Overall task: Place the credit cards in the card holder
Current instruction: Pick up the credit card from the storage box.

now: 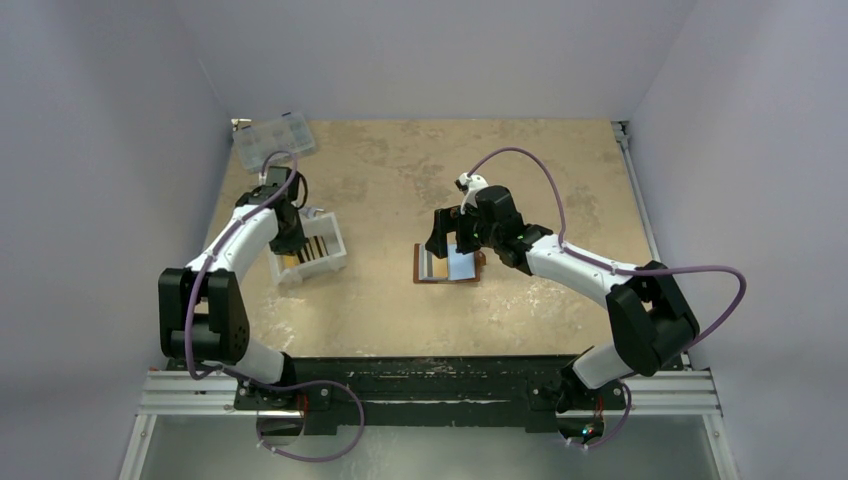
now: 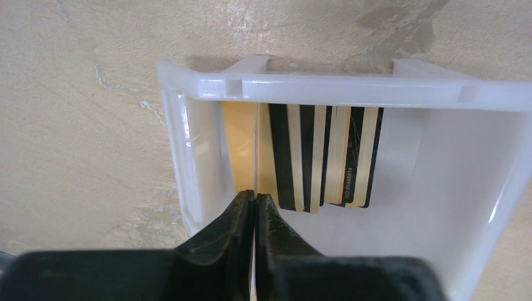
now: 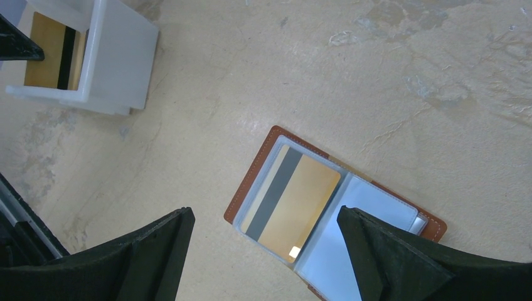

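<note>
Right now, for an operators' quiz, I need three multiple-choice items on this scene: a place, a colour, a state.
1. Where is the card holder? A on a shelf; B open on the table below the right gripper; C in a drawer.
2. What colour is the pocketed card? A gold with a grey stripe; B red; C green.
3. How is the left gripper? A wide open; B shut on an edge-on card in the white tray; C out of view.
Key: B, it lies spread under open jaws; A, both show plainly; B, the jaws meet on the card's edge.
</note>
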Controlling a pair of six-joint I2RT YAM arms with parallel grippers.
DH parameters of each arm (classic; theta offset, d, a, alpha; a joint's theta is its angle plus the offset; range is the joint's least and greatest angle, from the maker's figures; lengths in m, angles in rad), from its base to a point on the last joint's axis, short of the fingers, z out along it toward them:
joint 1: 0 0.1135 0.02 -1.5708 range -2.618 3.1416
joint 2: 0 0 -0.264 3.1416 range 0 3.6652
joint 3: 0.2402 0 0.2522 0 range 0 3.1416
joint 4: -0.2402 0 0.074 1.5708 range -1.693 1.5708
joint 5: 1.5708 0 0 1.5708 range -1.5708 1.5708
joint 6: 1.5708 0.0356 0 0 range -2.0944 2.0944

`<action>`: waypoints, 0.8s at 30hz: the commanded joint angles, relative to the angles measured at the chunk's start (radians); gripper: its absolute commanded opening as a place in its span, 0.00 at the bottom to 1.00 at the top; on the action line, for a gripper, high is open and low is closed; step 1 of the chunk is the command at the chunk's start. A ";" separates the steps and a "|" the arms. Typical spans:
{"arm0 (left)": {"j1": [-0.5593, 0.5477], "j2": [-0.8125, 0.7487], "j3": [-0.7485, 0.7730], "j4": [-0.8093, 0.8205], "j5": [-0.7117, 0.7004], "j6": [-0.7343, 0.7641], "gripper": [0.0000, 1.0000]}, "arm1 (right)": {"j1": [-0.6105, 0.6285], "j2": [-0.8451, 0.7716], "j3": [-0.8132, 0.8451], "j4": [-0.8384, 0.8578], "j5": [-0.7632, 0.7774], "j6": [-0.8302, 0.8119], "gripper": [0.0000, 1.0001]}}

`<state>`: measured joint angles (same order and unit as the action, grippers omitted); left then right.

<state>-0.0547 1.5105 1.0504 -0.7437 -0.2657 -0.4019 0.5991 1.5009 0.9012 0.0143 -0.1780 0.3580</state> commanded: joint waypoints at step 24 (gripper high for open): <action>0.006 -0.227 0.237 0.207 0.805 0.024 0.00 | -0.005 -0.011 0.082 -0.037 -0.123 0.002 0.99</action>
<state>-0.0505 1.3819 1.3407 -0.8230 0.0700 -0.3382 0.5991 1.5314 0.9314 -0.0105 -0.2176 0.3584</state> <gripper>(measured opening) 0.024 0.987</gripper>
